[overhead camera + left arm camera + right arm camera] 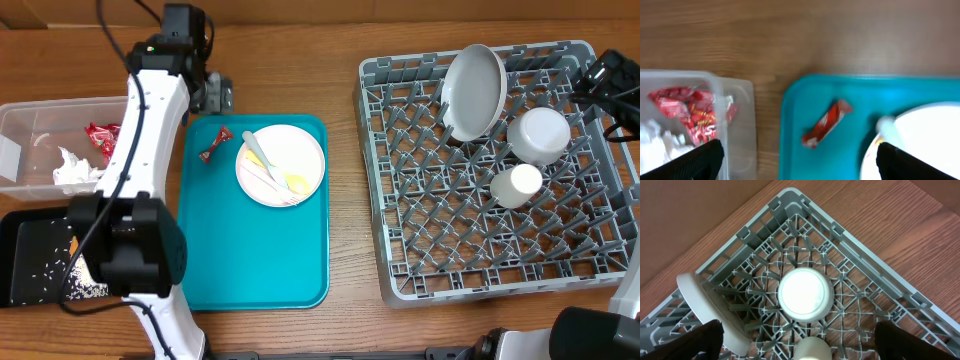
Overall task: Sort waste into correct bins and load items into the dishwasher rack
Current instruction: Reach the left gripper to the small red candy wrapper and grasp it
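Left claw (799, 167) is hanging wide open and empty over the bare table (765, 45) strip between clear tub (740, 115) and teal tray (790, 115) rim, red wrapper (827, 124) lying on the tray just ahead between its fingers, while right claw (800, 347) is gaping empty above the rack (790, 197) corner, white bowl (805, 292) just ahead.

— Overhead, we look straight down on the whole table (300, 60) from high up.
— Our left wrist view faces down, close over the teal tray (805, 110) corner and clear tub (737, 120); our right wrist, close over the rack (790, 195) corner. Overhead shares both.
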